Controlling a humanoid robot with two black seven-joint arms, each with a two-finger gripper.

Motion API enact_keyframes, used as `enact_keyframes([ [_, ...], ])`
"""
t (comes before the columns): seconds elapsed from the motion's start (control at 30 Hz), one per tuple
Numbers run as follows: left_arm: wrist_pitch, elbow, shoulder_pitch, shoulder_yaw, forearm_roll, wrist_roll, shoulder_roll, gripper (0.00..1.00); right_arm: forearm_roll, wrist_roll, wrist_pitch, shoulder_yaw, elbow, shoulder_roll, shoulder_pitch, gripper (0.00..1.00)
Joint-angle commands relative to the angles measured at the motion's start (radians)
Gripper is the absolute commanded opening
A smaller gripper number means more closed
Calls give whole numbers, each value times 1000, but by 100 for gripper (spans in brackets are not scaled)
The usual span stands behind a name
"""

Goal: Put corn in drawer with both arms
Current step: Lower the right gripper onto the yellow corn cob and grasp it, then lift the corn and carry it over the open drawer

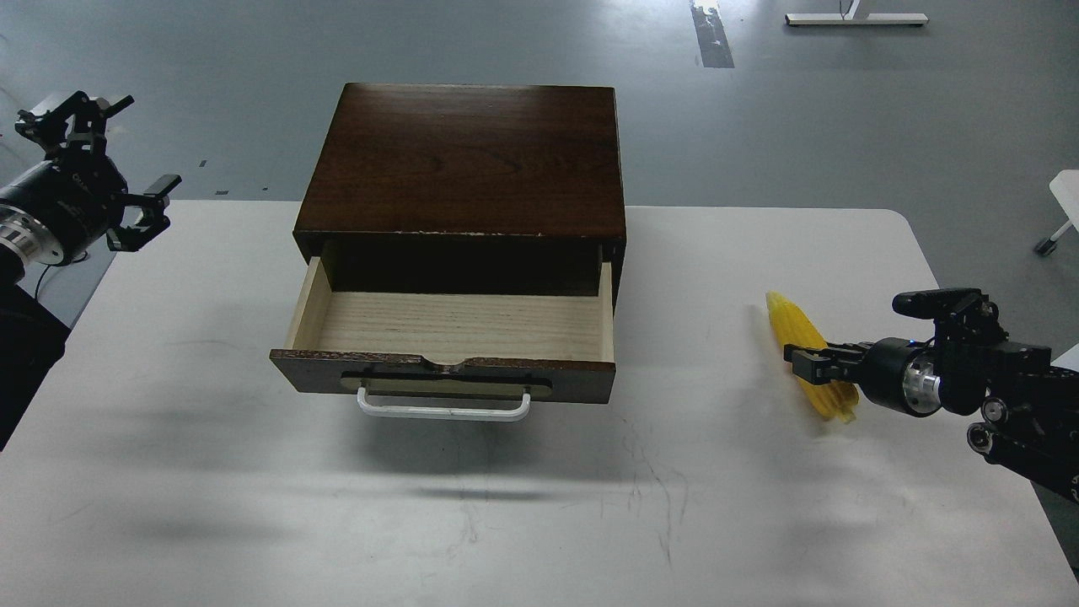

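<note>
The yellow corn (pixel 791 324) lies on the white table at the right, tilted with its tip pointing far-left. My right gripper (pixel 802 361) comes in from the right and sits across the corn's middle, touching it; its dark fingers cannot be told apart. The drawer (pixel 582 381) is pulled open at the table's middle, and its pale wood inside is empty. My left gripper (pixel 114 156) hangs open and empty over the far-left table edge, well left of the drawer.
The dark wooden cabinet (pixel 464 160) stands over the back of the drawer. The drawer's white bar handle (pixel 442 411) sticks out toward me. The table (pixel 506 523) has faint scuff marks. A white object (pixel 1064 198) stands beyond the right edge.
</note>
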Motion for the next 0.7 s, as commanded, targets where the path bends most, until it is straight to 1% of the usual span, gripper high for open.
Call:
enact_keyframes([
  [0.0, -6, 38, 0, -2, -1, 2, -21, 98, -5, 17, -25, 1, 6, -4, 50, 0],
  [0.1, -13, 81, -2, -2, 0, 3, -46, 98, -27, 35, -84, -2, 29, -24, 97, 0],
  [0.17, -33, 110, -2, -2, -1, 5, -59, 98, -109, 84, -178, -1, 52, -64, 146, 0],
  [0.2, -36, 112, -2, -2, -1, 7, -61, 98, -134, 99, -196, -1, 59, -70, 162, 0],
  [0.23, -38, 112, -2, -2, -1, 8, -62, 98, -175, 125, -229, -1, 75, -81, 186, 0],
  [0.27, -38, 112, -2, -2, -1, 10, -62, 98, -194, 136, -243, -1, 86, -86, 197, 0],
  [0.37, -35, 112, -2, -2, -1, 10, -67, 98, -241, 152, -301, -1, 146, -124, 266, 0],
  [0.5, -35, 114, 0, -2, 0, 10, -69, 98, -283, 164, -312, -2, 155, -139, 370, 0],
  [0.57, -35, 114, 0, -2, 0, 10, -70, 98, -341, 191, -312, -2, 155, -139, 430, 0],
  [0.63, -36, 114, -2, -1, 3, 10, -69, 98, -443, 269, -312, -2, 157, -130, 497, 0],
  [0.67, -36, 114, -2, -1, 3, 10, -69, 98, -470, 286, -312, -2, 160, -126, 510, 0],
])
